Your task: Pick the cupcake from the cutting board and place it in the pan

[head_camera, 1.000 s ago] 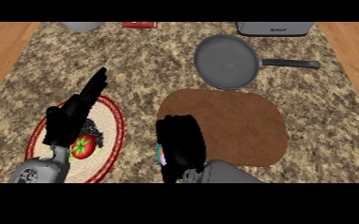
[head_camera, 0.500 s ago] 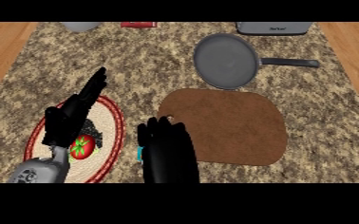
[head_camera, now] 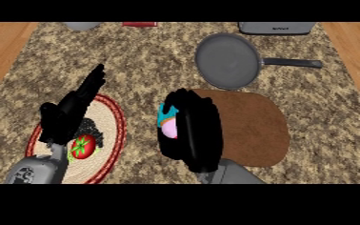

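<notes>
Now your right robot hand (head_camera: 191,132) curled round the cupcake (head_camera: 169,125); you needed to carry it level to the pan (head_camera: 226,60).

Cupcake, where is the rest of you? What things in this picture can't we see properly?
- Cupcake: head view, only a pink and teal sliver shows; the right hand curls round it and hides the rest.
- Cutting board: its left end is hidden by that hand.
- Plate: the left hand covers its middle, beside the tomato.
- Grey appliance and two things at the top: cut off by the edge.
</notes>
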`<state>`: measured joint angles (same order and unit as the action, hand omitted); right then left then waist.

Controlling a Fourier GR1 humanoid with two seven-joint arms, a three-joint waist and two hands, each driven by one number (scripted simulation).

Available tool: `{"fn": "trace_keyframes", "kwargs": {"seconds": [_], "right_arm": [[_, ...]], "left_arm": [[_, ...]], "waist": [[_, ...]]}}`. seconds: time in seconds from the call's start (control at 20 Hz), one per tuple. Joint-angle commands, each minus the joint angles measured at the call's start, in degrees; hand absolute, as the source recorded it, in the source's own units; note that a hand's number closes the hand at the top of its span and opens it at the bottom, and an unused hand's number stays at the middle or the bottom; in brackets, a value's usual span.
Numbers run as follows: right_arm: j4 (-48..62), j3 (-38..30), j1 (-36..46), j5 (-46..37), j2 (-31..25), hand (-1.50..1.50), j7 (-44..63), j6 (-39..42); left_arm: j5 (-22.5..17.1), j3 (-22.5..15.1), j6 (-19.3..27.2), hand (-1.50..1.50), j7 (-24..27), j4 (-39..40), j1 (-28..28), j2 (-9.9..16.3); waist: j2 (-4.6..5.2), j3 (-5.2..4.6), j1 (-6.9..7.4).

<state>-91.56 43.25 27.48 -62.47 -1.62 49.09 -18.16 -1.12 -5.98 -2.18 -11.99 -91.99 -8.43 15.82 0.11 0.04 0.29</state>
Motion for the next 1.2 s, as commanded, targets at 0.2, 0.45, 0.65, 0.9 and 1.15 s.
{"fn": "trace_keyframes", "kwargs": {"seconds": [0.2, 0.45, 0.65, 0.9, 1.15], "right_arm": [[17.79, -15.66, 4.87, 9.92, -3.41, 1.50, -19.26, -9.17], [35.28, -22.64, 10.36, 8.96, -2.56, 1.50, -26.04, -18.67], [47.52, -29.02, 17.29, 13.94, -2.58, 1.50, -35.53, -21.36], [60.69, -34.48, 24.56, 17.17, -1.91, 1.50, -44.04, -23.64], [70.10, -39.82, 27.03, 20.71, -3.75, 1.50, -53.41, -25.85]], "left_arm": [[1.15, 0.67, -0.42, 0.00, 0.27, 1.28, -0.66, -1.29], [0.04, 1.10, -2.67, 0.00, -0.57, -1.22, 0.25, -0.27], [2.49, 0.42, -1.26, 0.00, 1.73, 1.84, -0.36, -2.25], [3.00, -0.22, -0.98, 0.00, -2.06, -0.66, -2.75, -3.47], [3.61, -0.59, -1.93, 0.00, -0.57, -1.58, 1.01, -3.49]], "waist": [[0.11, -0.01, 0.21], [0.30, 0.00, 1.05], [0.44, 0.00, 1.16], [0.52, 0.02, 1.60], [0.66, 0.03, 1.91]]}}
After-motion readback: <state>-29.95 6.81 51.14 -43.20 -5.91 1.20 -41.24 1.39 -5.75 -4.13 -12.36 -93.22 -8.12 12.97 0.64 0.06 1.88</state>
